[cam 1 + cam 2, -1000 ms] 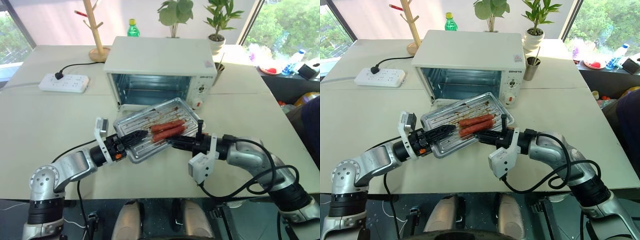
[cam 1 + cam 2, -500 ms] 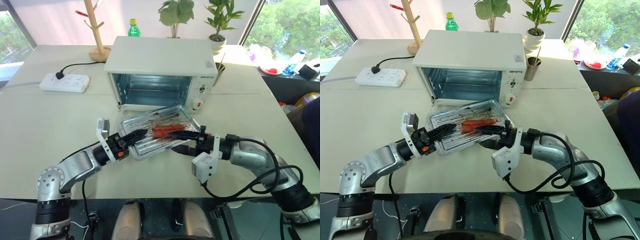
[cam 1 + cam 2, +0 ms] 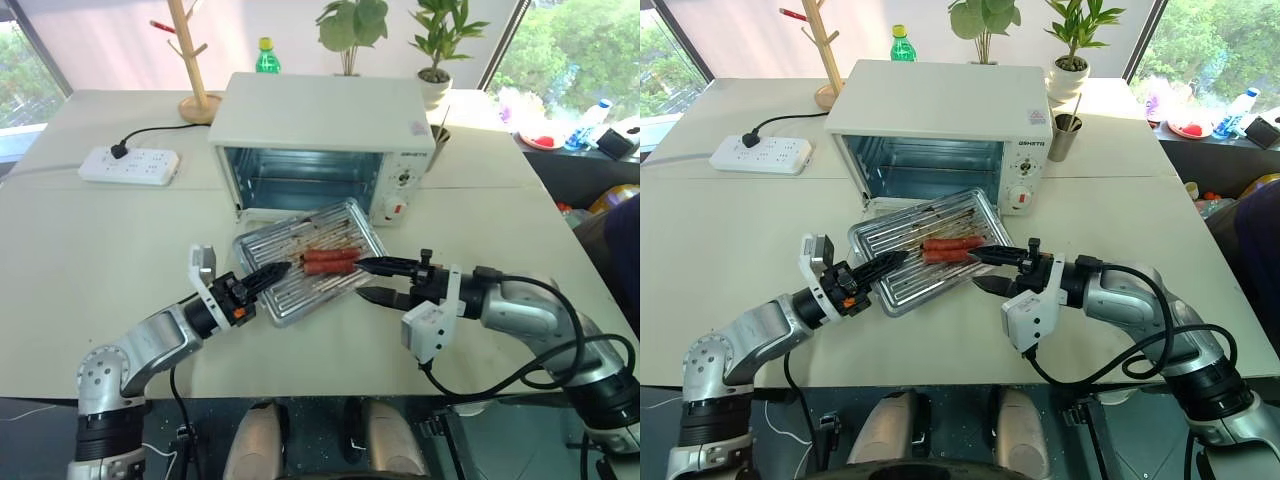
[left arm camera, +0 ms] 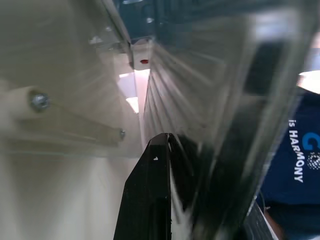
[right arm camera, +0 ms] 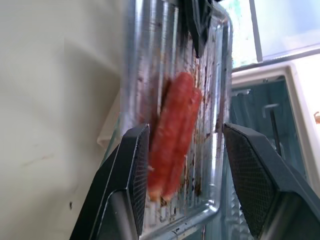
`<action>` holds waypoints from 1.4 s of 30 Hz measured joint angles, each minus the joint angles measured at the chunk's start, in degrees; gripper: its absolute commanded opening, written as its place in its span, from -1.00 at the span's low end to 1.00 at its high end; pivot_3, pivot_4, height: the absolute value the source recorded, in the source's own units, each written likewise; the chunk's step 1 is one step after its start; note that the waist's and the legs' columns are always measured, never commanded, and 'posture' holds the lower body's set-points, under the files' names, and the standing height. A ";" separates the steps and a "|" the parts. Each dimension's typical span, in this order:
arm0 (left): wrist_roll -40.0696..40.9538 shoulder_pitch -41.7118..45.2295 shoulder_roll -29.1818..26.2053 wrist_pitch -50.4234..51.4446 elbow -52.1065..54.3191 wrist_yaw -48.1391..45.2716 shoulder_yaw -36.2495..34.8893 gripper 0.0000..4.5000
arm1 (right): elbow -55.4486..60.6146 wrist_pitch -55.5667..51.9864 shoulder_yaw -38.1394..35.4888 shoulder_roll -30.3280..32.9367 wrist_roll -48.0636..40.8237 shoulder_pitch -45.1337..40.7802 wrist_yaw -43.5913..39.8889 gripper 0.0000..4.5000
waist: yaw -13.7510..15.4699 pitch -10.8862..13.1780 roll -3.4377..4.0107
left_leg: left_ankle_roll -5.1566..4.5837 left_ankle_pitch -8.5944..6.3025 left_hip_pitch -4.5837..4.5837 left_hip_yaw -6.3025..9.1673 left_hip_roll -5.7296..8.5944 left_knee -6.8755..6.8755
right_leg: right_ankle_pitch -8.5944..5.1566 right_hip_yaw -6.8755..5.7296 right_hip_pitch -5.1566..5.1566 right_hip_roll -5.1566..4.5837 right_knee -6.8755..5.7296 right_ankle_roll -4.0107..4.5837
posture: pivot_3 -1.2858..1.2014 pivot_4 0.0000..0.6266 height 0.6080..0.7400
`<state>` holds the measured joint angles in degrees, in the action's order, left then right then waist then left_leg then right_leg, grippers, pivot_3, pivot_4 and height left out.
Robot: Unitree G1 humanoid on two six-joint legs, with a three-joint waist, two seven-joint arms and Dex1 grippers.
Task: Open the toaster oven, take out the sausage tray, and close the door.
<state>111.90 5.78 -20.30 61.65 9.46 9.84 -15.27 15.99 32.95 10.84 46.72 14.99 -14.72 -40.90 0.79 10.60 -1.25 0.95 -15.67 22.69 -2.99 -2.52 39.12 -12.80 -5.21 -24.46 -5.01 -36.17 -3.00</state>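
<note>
We have the tray [image 3: 308, 262] out of the oven [image 3: 322, 145] — left gripper [image 3: 270, 274] clamped on its edge, right gripper [image 3: 378, 280] apart and empty — held up above the lowered door, not yet closed.

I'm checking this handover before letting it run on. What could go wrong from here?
The sausage tray is pinched only at about the middle of its left edge by the left gripper, while the right gripper has its fingers open beside the tray. It may tilt, and the loose sausages might roll off. It also is held over the open door, blocking closing.
</note>
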 measured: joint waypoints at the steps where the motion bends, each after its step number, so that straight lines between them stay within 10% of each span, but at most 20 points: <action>1: 0.11 -0.06 0.26 -0.13 -0.02 0.11 -0.02 -0.99 | 0.00 -0.02 0.00 -0.02 -0.01 0.00 0.00 0.07 | 0.00 0.00 0.00 | 0.00 0.00 0.00 0.00 0.00 0.00 | 0.00 0.00 0.00 0.00 0.00 0.00 | 0.03 -0.52 0.65; 30: -0.01 -2.36 4.53 1.25 -2.13 -0.36 -6.80 -0.99 | 0.07 -0.53 -5.47 4.25 -3.70 4.44 -0.85 0.07 | 0.02 0.02 -0.02 | 0.00 -0.01 0.03 0.01 -0.02 -0.02 | -0.02 0.00 0.00 -0.01 0.08 0.03 | 0.03 -0.52 0.65; 42: -0.01 -23.20 5.87 -8.79 15.83 -5.28 -15.48 -0.99 | -7.69 -23.40 -11.39 3.32 -22.64 6.37 -7.28 0.07 | -0.08 0.07 -0.02 | -0.05 -0.07 0.08 -0.01 -0.19 -0.08 | -0.10 -0.01 -0.10 -0.04 0.17 0.16 | 0.03 -0.52 0.65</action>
<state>111.89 -17.42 -14.43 52.86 25.29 4.56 -30.75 8.29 9.55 -0.55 50.04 -7.66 -8.35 -48.18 0.71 10.67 -1.28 0.90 -15.74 22.78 -3.00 -2.71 39.04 -12.90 -5.21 -24.56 -5.05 -35.99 -2.84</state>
